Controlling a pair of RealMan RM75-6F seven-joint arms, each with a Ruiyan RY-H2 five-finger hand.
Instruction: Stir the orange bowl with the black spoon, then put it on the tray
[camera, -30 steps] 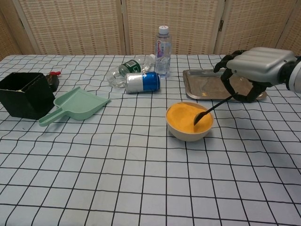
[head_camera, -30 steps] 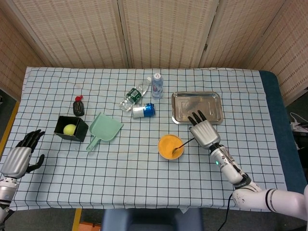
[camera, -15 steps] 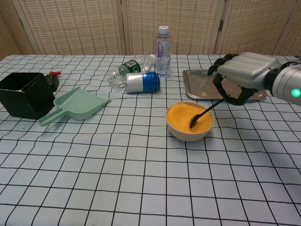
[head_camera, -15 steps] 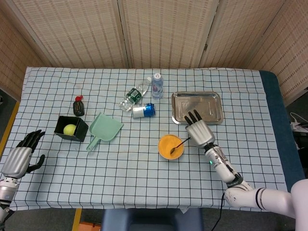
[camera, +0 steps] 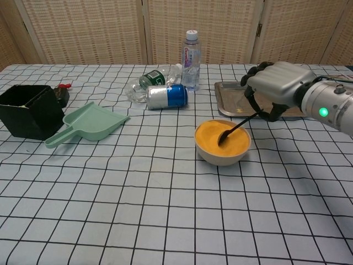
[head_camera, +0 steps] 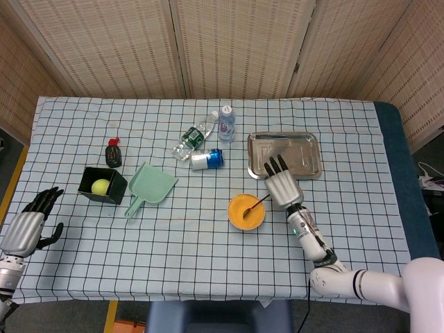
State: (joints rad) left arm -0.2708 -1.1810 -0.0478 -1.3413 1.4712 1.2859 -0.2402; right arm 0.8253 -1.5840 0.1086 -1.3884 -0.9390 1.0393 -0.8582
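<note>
While the fingers [camera: 258,105] of the right hand [camera: 278,83] were curled around the upper end of the black spoon [camera: 234,128], its handle was held slanting down and its head was dipped into the orange bowl [camera: 222,142]. The spoon was judged to be light, thin and stiff, probably plastic, with a smooth handle that could twist in a loose hold; a firm pinch near the handle's end was thought best. The bowl was seen as round, with a pale outer wall and a matte orange filling. It was judged light enough to slide on the cloth if pushed sideways. Just behind the hand, a shallow metal tray [camera: 231,87] with a shiny, hard, raised rim was seen on the worktop [camera: 165,210], which was covered by a soft checked cloth. At the far left edge, the left hand [head_camera: 28,225] was seen resting, its dark fingers [head_camera: 46,199] loosely spread and holding nothing.
</note>
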